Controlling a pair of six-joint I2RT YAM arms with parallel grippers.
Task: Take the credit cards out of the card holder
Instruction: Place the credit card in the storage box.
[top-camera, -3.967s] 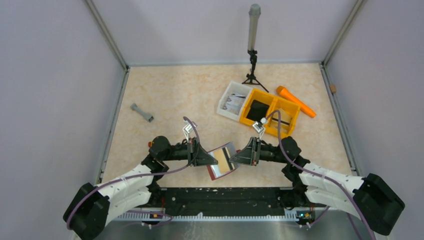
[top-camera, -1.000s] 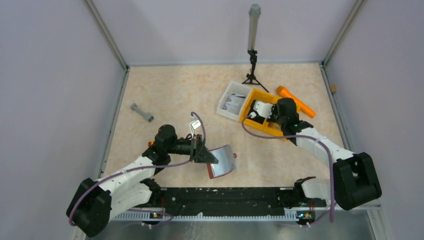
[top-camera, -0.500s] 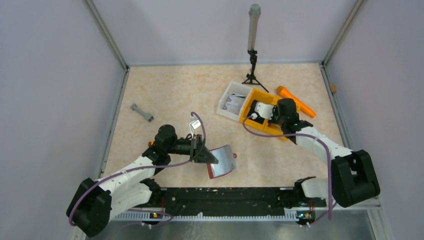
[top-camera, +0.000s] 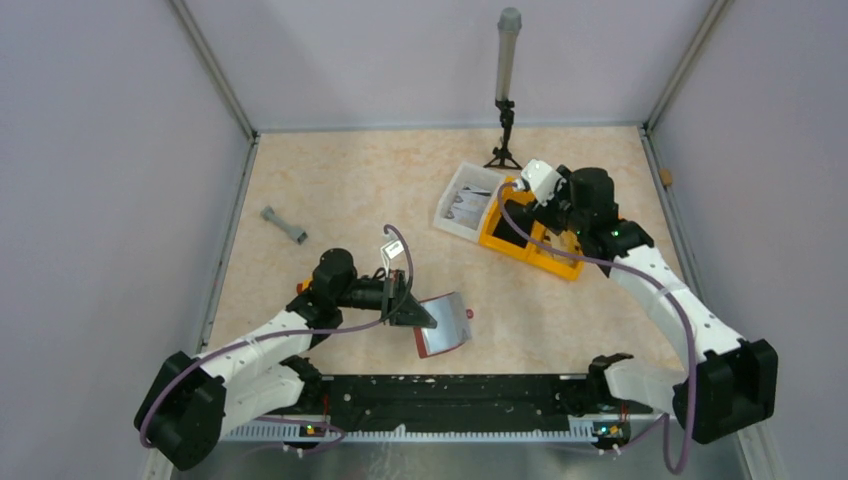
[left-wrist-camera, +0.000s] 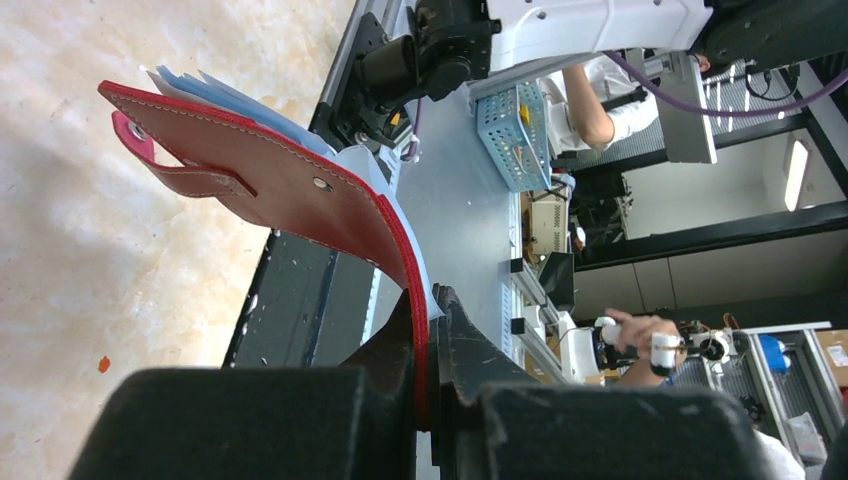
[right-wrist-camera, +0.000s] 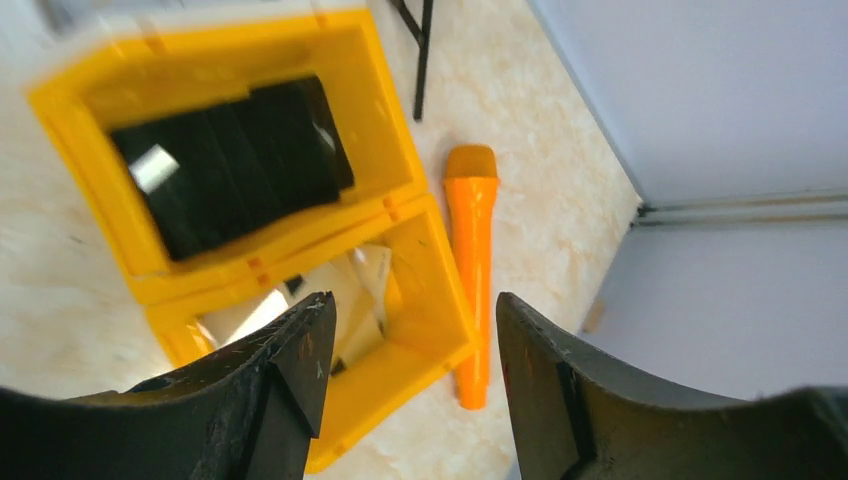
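Far left of the left jaws, a small grey dumbbell-shaped piece (top-camera: 284, 225) lies on the table (top-camera: 340, 190), well apart from everything else.

The left gripper (left-wrist-camera: 428, 300) is closed tight on the holder (left-wrist-camera: 280, 180). Its two fingers (left-wrist-camera: 385, 350) pinch one edge of the dark red cover, which rises out of the jaws and curves away from them. The snap tab (left-wrist-camera: 180, 172) lies along the cover's outer face, with its snap end sticking out past the cover's edge. No card shows in the holder's clear sleeves, on the side of the cover turned away from the wrist camera. The sleeves' pale blue-white edges fan out past the cover at the end farthest from the jaws. How many there are cannot be told.

Right of these jaws and farther up the table sits a white tray (top-camera: 451, 190), just beside the yellow bin (right-wrist-camera: 390, 130).

The right gripper (right-wrist-camera: 410, 340) hangs above the bin with its jaws spread wide and nothing between them. Below the gap is a compartment holding a pale flat piece (right-wrist-camera: 345, 300), too blurred to name. The compartment beyond the fingertips holds a black thing (right-wrist-camera: 240, 165). Off the right finger, just outside the bin wall, lies an orange tool (right-wrist-camera: 472, 260). Past the bin stands a black tripod (top-camera: 505, 140).
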